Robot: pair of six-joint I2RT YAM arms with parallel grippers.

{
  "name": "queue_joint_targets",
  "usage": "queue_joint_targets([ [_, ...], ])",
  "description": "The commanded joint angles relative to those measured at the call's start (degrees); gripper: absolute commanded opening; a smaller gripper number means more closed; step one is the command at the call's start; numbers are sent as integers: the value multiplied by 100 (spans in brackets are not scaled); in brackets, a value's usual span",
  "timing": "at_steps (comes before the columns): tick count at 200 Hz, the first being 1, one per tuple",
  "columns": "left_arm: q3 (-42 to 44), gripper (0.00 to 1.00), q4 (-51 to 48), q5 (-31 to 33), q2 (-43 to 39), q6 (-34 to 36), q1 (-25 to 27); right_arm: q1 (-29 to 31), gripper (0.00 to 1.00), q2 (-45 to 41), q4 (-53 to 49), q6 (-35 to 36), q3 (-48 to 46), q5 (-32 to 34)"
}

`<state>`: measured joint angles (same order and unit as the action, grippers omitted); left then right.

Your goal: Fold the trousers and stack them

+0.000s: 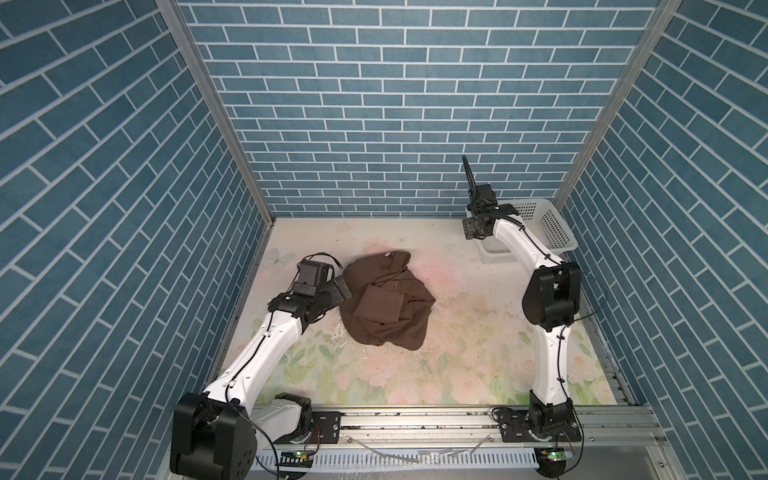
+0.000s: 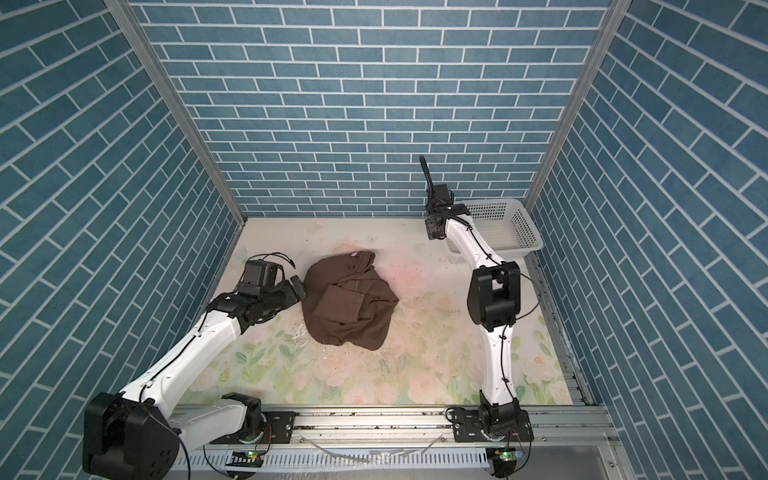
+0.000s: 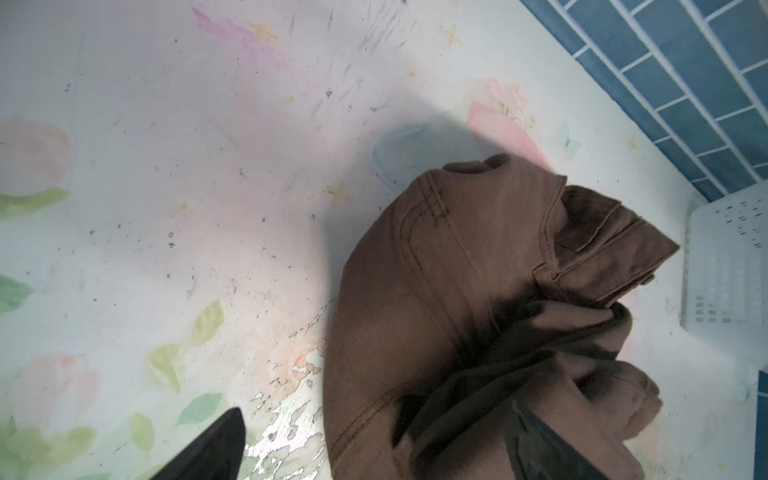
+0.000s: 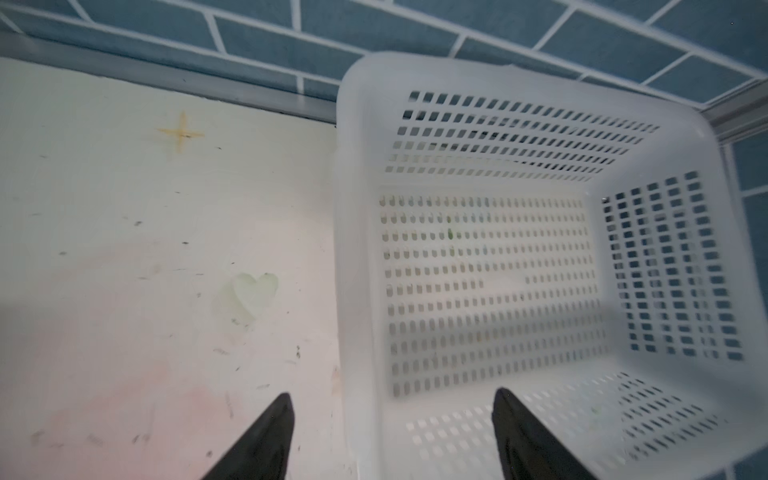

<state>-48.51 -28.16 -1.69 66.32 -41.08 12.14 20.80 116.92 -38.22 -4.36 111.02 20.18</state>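
Observation:
The dark brown trousers [image 1: 386,307] [image 2: 349,303] lie in a crumpled heap a little left of the table's middle. A waistband and seams show in the left wrist view [image 3: 436,291]. My left gripper [image 1: 344,291] [image 2: 297,287] is raised over the heap's left edge. It is open wide, one finger over bare table and the other over cloth, with the heap's edge between them [image 3: 378,419]. My right gripper [image 1: 468,170] [image 2: 426,166] is raised at the back right, open and holding nothing [image 4: 392,397]. It hangs above the left rim of the basket.
A white perforated plastic basket [image 1: 552,224] [image 2: 524,224] [image 4: 519,75] stands in the back right corner with nothing in it; its side shows in the left wrist view [image 3: 727,257]. Blue brick walls close three sides. A metal rail [image 1: 415,419] runs along the front.

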Motion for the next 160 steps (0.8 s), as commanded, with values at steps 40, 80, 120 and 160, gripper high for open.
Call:
queue_joint_targets([
  [40,-487,96,489,-612,757,250,-116,1946,79,-1946,1688,-67,-2735,-1509],
  [80,-910,95,747,-720,1486,245,-116,2674,93,-1769,2789,-861,-3461,-2754],
  [120,-1220,93,1274,-992,2435,30,-98,2847,86,-1401,3292,-1679,-3895,-3170],
  [160,-1575,79,1638,-1404,3505,-63,-2,2773,61,-1412,2688,-1650,-4199,-2346],
])
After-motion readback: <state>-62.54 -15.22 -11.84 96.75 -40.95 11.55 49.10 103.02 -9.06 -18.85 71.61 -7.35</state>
